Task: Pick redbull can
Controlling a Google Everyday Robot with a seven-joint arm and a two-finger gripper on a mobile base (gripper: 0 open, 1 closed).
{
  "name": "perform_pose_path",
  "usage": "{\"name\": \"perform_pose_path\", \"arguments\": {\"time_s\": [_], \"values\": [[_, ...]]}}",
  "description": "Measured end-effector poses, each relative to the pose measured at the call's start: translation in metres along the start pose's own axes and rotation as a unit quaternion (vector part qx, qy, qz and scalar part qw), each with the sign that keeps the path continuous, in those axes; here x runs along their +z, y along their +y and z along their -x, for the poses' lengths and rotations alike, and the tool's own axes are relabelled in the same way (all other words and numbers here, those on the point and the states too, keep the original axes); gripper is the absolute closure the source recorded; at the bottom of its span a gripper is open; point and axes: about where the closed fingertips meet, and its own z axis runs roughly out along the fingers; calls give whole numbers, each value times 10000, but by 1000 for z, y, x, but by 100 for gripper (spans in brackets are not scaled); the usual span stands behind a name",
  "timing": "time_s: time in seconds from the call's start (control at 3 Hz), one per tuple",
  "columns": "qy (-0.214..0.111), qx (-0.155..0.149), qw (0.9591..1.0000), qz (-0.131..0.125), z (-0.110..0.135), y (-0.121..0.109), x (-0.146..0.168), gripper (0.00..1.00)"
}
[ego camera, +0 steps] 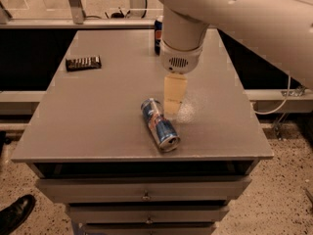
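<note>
The redbull can (160, 125) lies on its side on the grey table (98, 116), near the front edge, its silver top pointing toward the front right. It is blue and silver with a red mark. My gripper (172, 107) hangs down from the large white arm (182, 38), just behind and to the right of the can's far end, close above the tabletop. It holds nothing.
A dark-blue Pepsi can (157, 31) stands at the back of the table, mostly hidden behind the arm. A dark flat bar (83, 62) lies at the back left. Drawers (144, 195) sit below the table. A black shoe (14, 213) is on the floor at lower left.
</note>
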Motion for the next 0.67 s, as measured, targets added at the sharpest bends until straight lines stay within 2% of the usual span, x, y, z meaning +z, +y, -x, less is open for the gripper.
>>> {"name": "perform_pose_path", "arguments": {"time_s": [0.33,0.67], "values": [[113,1168,9931,-4,0,-2,2,0],[114,2037,9790,-17,2,0,-1,0]]}}
